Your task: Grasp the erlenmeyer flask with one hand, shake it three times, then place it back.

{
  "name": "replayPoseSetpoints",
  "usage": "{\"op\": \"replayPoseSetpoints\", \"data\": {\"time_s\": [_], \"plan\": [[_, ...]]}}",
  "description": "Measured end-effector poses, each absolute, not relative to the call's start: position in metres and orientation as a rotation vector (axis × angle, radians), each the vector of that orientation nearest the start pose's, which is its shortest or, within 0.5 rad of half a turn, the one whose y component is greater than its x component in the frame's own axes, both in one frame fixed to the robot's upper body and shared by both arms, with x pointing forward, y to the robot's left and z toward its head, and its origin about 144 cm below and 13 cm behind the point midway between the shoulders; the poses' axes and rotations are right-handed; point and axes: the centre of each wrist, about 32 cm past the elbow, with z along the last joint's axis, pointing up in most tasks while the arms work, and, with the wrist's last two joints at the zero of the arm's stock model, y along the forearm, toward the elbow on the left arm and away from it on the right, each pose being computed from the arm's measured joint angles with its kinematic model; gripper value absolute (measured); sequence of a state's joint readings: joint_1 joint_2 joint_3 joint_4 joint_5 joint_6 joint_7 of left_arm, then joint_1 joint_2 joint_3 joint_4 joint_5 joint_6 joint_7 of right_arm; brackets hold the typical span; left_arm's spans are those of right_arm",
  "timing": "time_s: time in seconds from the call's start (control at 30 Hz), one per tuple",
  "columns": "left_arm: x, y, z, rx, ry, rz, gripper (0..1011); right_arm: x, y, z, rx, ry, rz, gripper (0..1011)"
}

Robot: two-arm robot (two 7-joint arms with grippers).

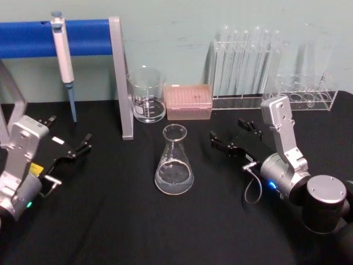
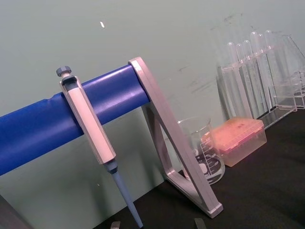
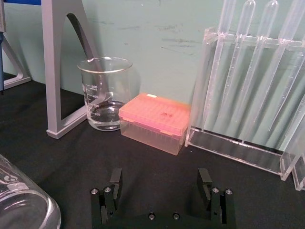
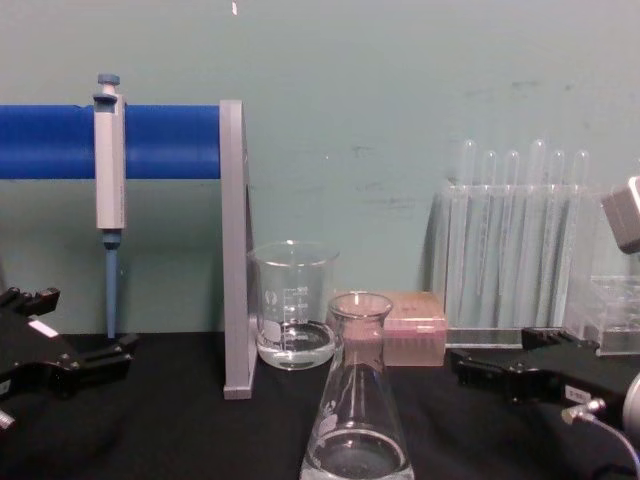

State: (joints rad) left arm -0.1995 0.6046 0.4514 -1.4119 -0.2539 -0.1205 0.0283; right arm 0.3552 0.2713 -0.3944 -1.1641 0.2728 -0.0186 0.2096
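While the erlenmeyer flask (image 1: 174, 163) is standing upright on the black tabletop (image 1: 110, 221), in front of the glass beaker (image 1: 147, 95) and the pink pipette-tip box (image 1: 189, 101), the right gripper (image 1: 227, 140) is sitting just beside it on the robot's right, fingers pointing toward the flask's neck. In the right wrist view its two black fingers (image 3: 115, 180) are standing well apart with nothing between them, and the flask's rounded base (image 3: 24, 202) is showing off to one side of the gap rather than within it. The left gripper (image 1: 77, 149) is lying farther away on the opposite side, parted and empty as well. The flask's long axis is running vertically, so I am judging that the nearer right gripper is needing a short sideways reach toward the robot's left to bracket the narrow neck
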Motion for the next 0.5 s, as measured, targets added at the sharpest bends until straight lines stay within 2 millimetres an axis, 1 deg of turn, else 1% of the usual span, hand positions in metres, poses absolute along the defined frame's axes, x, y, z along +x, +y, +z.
{"op": "replayPoseSetpoints", "data": {"time_s": [0.5], "plan": [[0.4886,0.3097,1.1398,0.304,-0.285,1.248,1001,0.5424,-0.2303,1.1252,-0.178,0.018,-1.11,1000]]}}
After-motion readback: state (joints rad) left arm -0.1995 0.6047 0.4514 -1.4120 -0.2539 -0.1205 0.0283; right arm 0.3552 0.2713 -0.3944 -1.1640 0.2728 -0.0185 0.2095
